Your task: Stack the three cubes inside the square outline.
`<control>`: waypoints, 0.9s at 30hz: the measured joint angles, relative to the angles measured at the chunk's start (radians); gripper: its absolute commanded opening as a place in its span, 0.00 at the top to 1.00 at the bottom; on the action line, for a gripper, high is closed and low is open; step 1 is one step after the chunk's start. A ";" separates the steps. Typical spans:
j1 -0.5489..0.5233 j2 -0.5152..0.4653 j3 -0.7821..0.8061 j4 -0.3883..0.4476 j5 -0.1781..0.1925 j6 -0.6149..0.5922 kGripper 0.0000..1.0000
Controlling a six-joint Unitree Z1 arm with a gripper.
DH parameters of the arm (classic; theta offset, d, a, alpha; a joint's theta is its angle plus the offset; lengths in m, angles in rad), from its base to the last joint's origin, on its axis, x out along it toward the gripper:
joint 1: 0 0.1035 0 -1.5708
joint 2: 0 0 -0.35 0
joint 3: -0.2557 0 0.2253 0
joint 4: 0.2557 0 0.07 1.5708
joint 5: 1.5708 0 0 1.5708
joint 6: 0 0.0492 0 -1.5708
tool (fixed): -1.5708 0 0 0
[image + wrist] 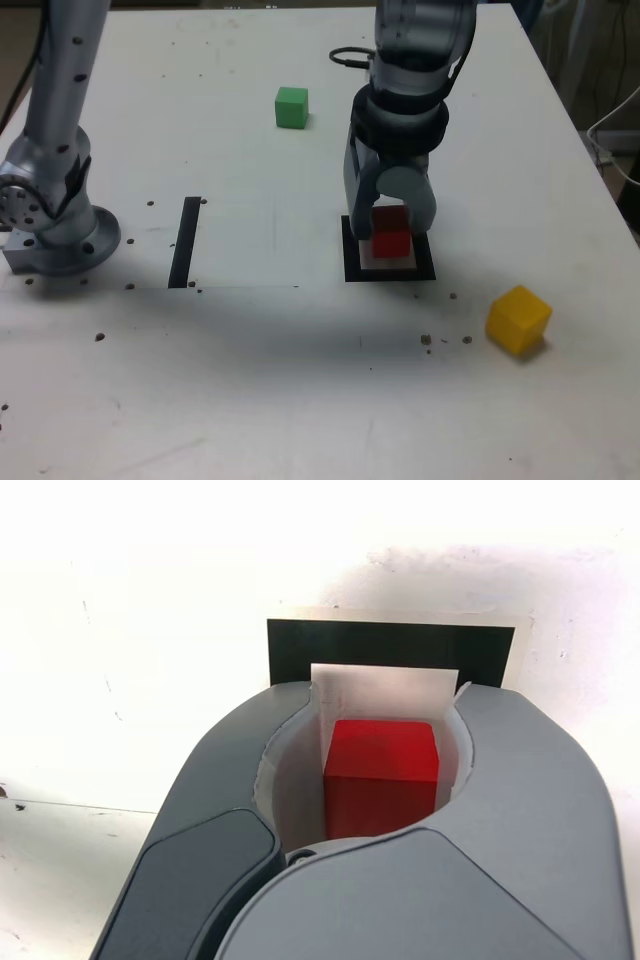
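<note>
Gripper [391, 238] of yours is clamped on the red cube [391, 243], holding it over the white centre of the square outline [350, 262]; you cannot tell whether the cube touches down. Your green cube [291, 107] sits well apart, farther back on the table [250, 380]; the yellow cube [518, 319] lies toward the exterior view's right.

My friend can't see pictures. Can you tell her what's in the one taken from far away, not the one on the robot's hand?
A grey robot claw is shut on a red cube over the black square outline on a white table. A green cube sits farther back and a yellow cube lies near the front, toward this view's right.
</note>
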 measured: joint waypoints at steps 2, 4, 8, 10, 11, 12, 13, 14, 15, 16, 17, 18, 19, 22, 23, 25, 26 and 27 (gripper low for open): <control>0.002 0.000 0.001 0.000 0.000 0.004 0.57; 0.005 0.000 0.001 0.003 0.000 0.016 0.52; 0.006 0.000 0.001 0.009 -0.004 0.023 0.47; 0.007 -0.001 0.001 0.012 -0.008 0.028 0.47; 0.008 -0.002 0.001 0.014 -0.009 0.029 0.46; 0.009 -0.003 0.001 0.014 -0.009 0.030 0.45; 0.009 -0.004 0.001 0.014 -0.009 0.030 0.44; 0.009 -0.004 0.002 0.014 -0.009 0.031 0.42; 0.009 -0.005 0.002 0.015 -0.009 0.031 0.40; 0.009 -0.005 0.003 0.015 -0.009 0.031 0.37; 0.009 -0.006 0.005 0.015 -0.009 0.032 0.33; 0.010 -0.006 0.006 0.015 -0.009 0.032 0.29; 0.010 -0.006 0.007 0.015 -0.009 0.033 0.26; 0.011 -0.008 0.010 0.014 -0.010 0.033 0.14; 0.011 -0.009 0.011 0.014 -0.011 0.033 0.09; 0.011 -0.011 0.011 0.014 -0.012 0.033 0.04; 0.011 -0.012 0.011 0.014 -0.013 0.034 0.02; 0.011 -0.013 0.011 0.014 -0.013 0.035 0.01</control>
